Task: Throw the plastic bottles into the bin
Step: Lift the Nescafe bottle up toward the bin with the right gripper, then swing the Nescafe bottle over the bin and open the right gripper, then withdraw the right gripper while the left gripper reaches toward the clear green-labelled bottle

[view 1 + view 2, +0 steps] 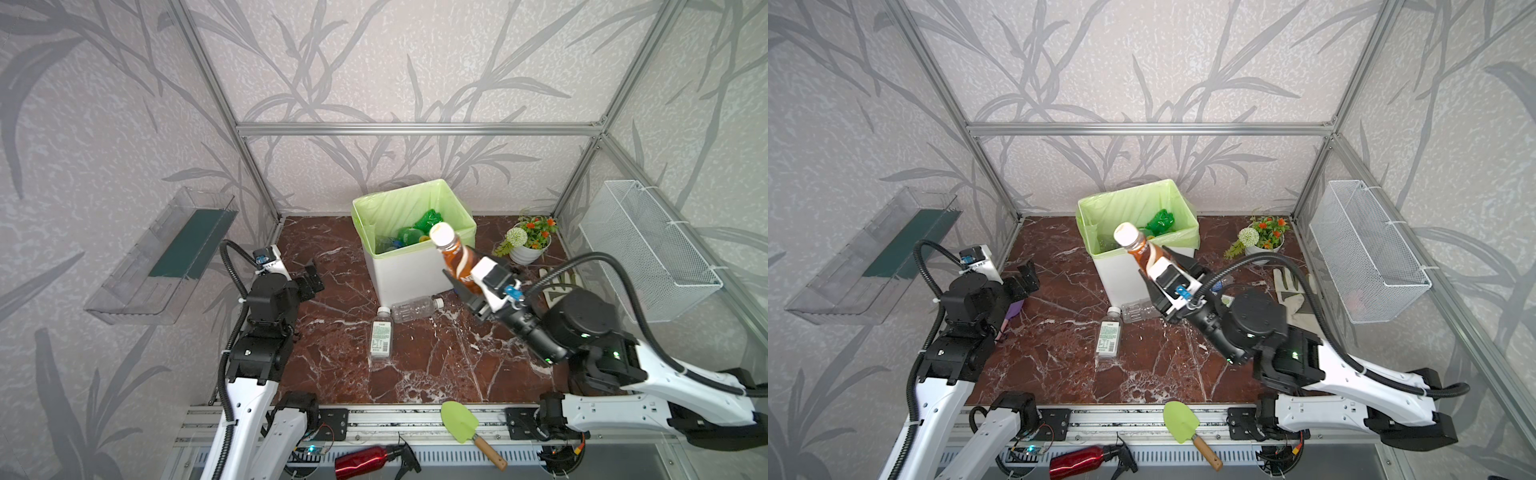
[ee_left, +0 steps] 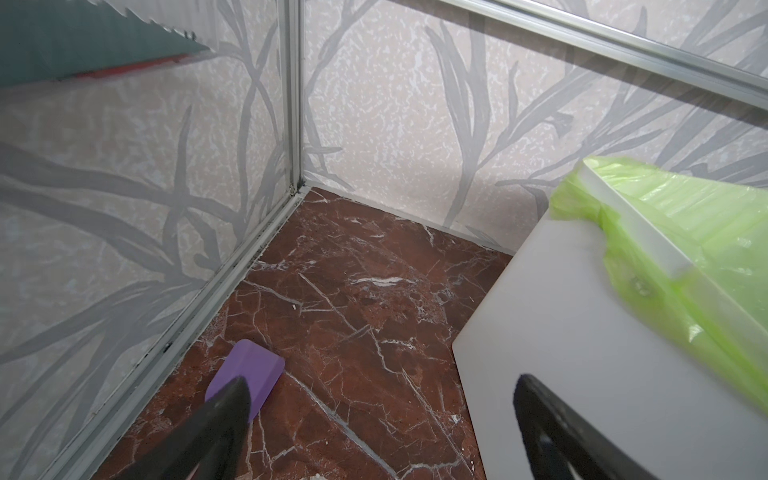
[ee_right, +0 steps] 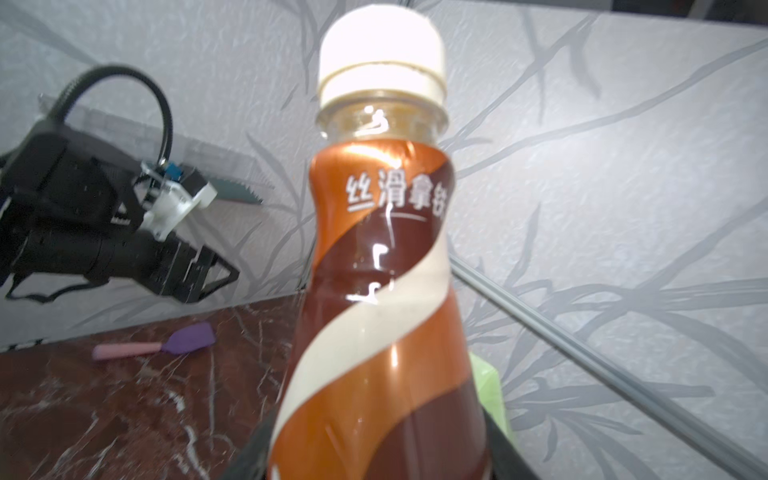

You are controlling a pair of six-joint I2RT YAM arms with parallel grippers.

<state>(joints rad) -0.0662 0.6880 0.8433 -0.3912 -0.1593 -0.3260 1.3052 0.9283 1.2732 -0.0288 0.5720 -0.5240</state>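
Note:
My right gripper is shut on the lower body of a brown plastic bottle with a white cap. It holds the bottle in the air, cap up, by the front right corner of the bin. The bin is white with a light-green bag, and green bottles lie inside. On the floor in front of it are a white-labelled bottle and a clear one. My left gripper is open and empty, left of the bin.
A flower pot and a glove sit at the right. A wire basket and a clear tray hang on the side walls. A purple spatula lies under the left gripper. A green trowel and a red spray bottle lie in front.

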